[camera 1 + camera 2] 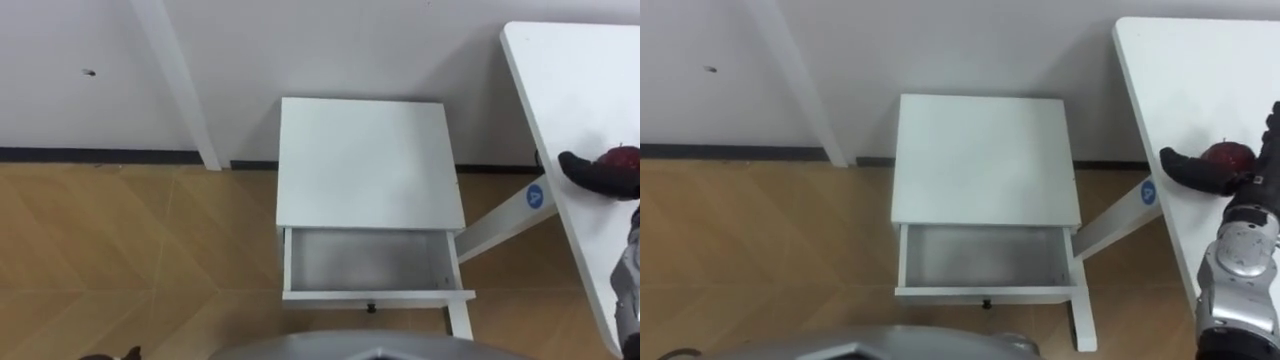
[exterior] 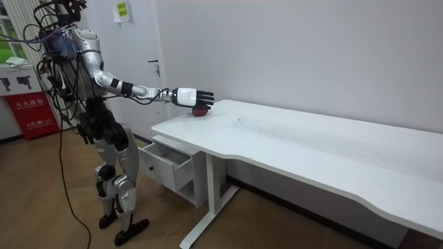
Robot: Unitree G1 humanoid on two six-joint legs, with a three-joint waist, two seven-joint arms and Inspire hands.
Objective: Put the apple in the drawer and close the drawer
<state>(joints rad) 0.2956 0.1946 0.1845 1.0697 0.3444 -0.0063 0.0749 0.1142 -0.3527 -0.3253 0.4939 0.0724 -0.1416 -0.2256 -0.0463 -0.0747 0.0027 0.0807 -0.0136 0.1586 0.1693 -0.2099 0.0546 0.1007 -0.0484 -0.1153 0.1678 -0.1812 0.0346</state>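
A dark red apple (image 1: 1228,155) lies near the left edge of the white table (image 1: 570,80), on my right. My right hand (image 1: 1200,170) is stretched out beside it, fingers straight in the room view, thumb beside the apple's left side. In the room view that right hand (image 2: 190,96) is held beside the apple (image 2: 201,111). Straight ahead stands a small white cabinet (image 1: 368,160) with its drawer (image 1: 375,296) pulled out; the inside looks bare. A dark tip of my left hand (image 1: 128,353) shows at the lower left edge.
The table's slanted white leg (image 1: 500,225) runs down just right of the cabinet. A white wall and a white door frame post (image 1: 180,85) stand behind. Wooden floor lies to the left of the cabinet. I stand upright facing the drawer.
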